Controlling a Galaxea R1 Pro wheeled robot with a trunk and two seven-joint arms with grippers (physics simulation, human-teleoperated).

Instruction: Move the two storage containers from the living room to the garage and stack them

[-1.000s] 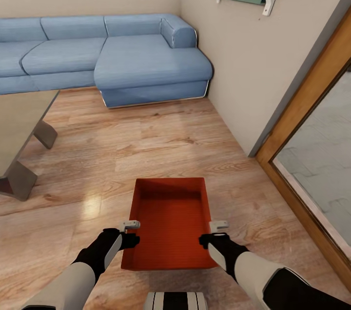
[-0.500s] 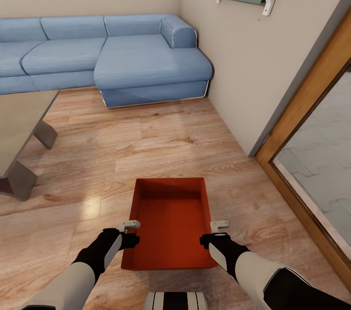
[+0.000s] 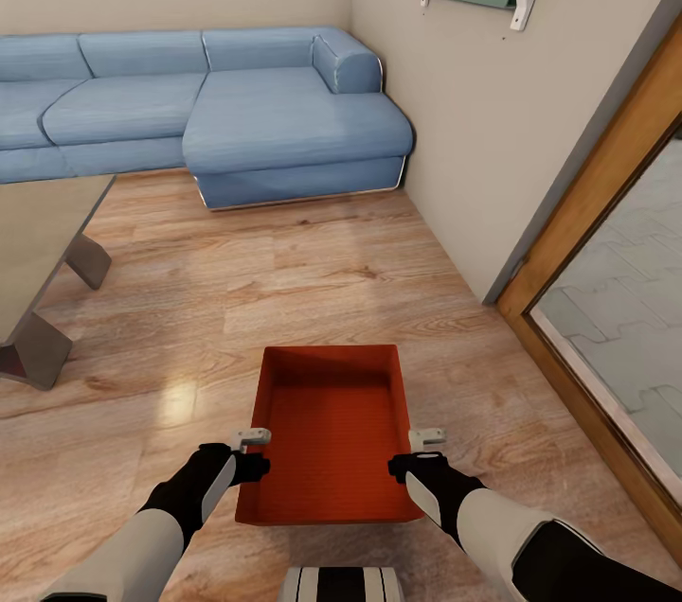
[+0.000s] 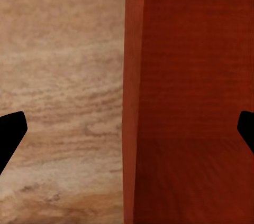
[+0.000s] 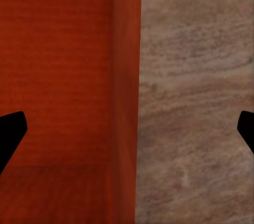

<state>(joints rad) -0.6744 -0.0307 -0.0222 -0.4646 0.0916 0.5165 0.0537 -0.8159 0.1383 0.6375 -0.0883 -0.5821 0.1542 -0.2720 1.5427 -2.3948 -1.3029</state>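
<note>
On the left, the left gripper [image 3: 252, 453] stands at the left long wall of the storage container [image 3: 332, 432], and its wrist view shows the jaws apart with this wall between them, not yet clamped. The container sits on the wood floor [image 3: 284, 271] of the living room, in front of the robot. On the right, the right gripper [image 3: 417, 453] straddles the opposite wall in the same way, jaws also apart, probably so that both arms can lift the bin evenly.
</note>
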